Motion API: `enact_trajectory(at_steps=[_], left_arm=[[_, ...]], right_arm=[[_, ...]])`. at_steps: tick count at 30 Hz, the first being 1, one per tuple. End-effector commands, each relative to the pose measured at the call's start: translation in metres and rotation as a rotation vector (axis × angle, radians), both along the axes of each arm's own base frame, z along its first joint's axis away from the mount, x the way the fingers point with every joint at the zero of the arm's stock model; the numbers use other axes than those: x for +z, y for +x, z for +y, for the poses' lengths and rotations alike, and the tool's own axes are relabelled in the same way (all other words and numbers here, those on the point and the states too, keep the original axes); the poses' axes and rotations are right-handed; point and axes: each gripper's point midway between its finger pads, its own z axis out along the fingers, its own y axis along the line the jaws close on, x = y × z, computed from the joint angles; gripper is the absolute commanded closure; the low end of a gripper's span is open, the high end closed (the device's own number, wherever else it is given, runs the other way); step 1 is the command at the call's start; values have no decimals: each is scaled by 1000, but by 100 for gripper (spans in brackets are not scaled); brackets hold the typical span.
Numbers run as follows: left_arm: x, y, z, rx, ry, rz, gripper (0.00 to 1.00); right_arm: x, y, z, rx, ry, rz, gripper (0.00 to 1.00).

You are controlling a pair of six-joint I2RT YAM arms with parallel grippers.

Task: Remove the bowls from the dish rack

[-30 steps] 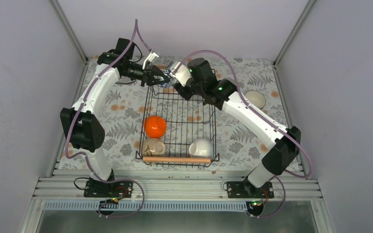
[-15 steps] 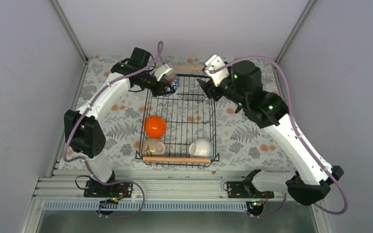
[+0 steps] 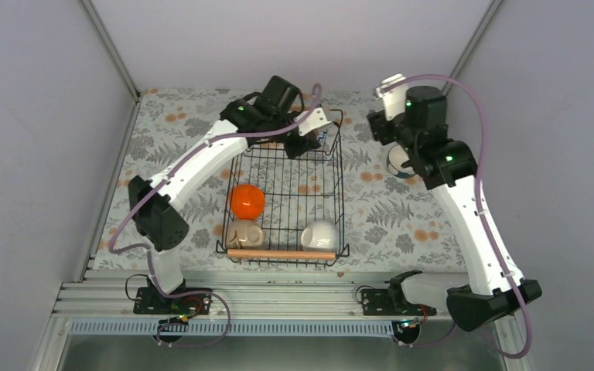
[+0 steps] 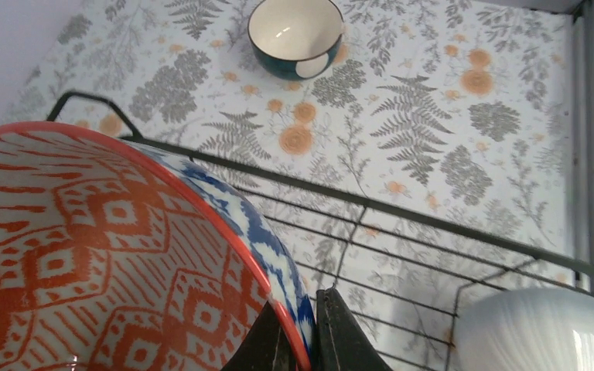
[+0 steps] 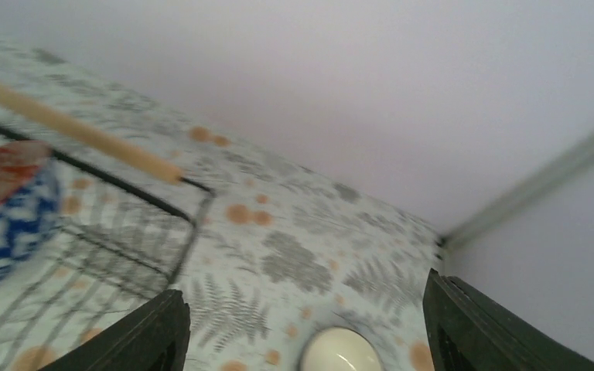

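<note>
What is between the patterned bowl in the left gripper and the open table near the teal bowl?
Only the dish rack's top rim wire lies between the patterned bowl, pinched in the left gripper, and the tablecloth beside the teal bowl. The right arm hangs above that bowl in the top view.

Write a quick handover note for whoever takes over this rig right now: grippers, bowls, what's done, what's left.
Left gripper: shut on the rim of the patterned bowl, held in the air at the far right corner of the dish rack.
Right gripper: open and empty, above the table right of the rack.
Done: teal bowl is out, upright on the table.
Left: set the patterned bowl down, then unload the orange bowl, beige bowl and white bowl from the rack's near end.
</note>
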Motion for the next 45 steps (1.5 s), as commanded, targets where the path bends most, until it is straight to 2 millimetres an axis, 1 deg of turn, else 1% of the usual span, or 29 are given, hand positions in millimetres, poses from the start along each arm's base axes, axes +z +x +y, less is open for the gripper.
enact_trajectory(at_steps=[1, 3, 5, 6, 9, 12, 14, 16, 18, 20, 23, 24, 27, 29, 31, 32, 33, 35, 37, 40, 41, 42, 43, 45], left_arm=[[9, 19, -28, 29, 53, -133, 98], [9, 24, -45, 36, 69, -171, 98], [14, 29, -63, 37, 59, -198, 98], [11, 30, -72, 35, 60, -200, 98], [12, 25, -101, 5, 50, -223, 98], [8, 14, -131, -38, 44, -260, 98], [-1, 4, -148, -66, 53, -278, 98], [-9, -8, -162, -91, 65, -292, 98], [-18, -19, -172, -105, 85, -305, 98], [-26, -27, -179, -108, 111, -320, 98], [-39, -47, -189, -127, 158, -348, 98], [-45, -55, -191, -138, 177, -348, 98], [-61, -75, -196, -169, 224, -350, 98], [-73, -84, -199, -190, 251, -352, 98], [-86, -85, -202, -201, 276, -350, 98], [-92, -85, -204, -204, 285, -346, 98], [-102, -86, -206, -212, 299, -335, 98], [-113, -87, -209, -226, 314, -318, 98], [-126, -93, -211, -252, 338, -303, 98], [-148, -109, -212, -308, 379, -292, 98], [-153, -111, -212, -320, 391, -291, 98], [-156, -111, -212, -325, 398, -291, 98], [-159, -129, -218, -360, 400, -298, 98], [-166, -132, -219, -375, 415, -302, 98]], right_arm=[[10, -5, -57, -164, 37, -24, 26], [12, -13, -74, -210, 40, -41, 26], [14, -23, -87, -244, 41, -63, 25], [16, -29, -92, -253, 40, -75, 24], [18, -43, -102, -286, 31, -88, 23], [21, -56, -110, -312, 29, -103, 23], [28, -63, -116, -338, 35, -130, 23], [35, -72, -121, -360, 49, -158, 22], [44, -80, -129, -390, 59, -194, 22], [54, -88, -137, -424, 62, -238, 22], [74, -100, -147, -474, 70, -317, 21], [81, -104, -150, -487, 76, -341, 21], [95, -113, -155, -511, 91, -390, 20], [104, -118, -155, -509, 98, -425, 20], [110, -120, -154, -502, 103, -448, 20], [111, -120, -153, -495, 103, -453, 20], [112, -121, -153, -491, 105, -457, 19], [112, -119, -151, -483, 107, -456, 19], [111, -117, -149, -473, 110, -451, 19], [110, -115, -146, -455, 117, -448, 19], [109, -114, -146, -452, 118, -446, 19], [108, -113, -145, -447, 119, -444, 19], [108, -113, -144, -444, 121, -442, 19], [106, -112, -142, -432, 127, -436, 19]])
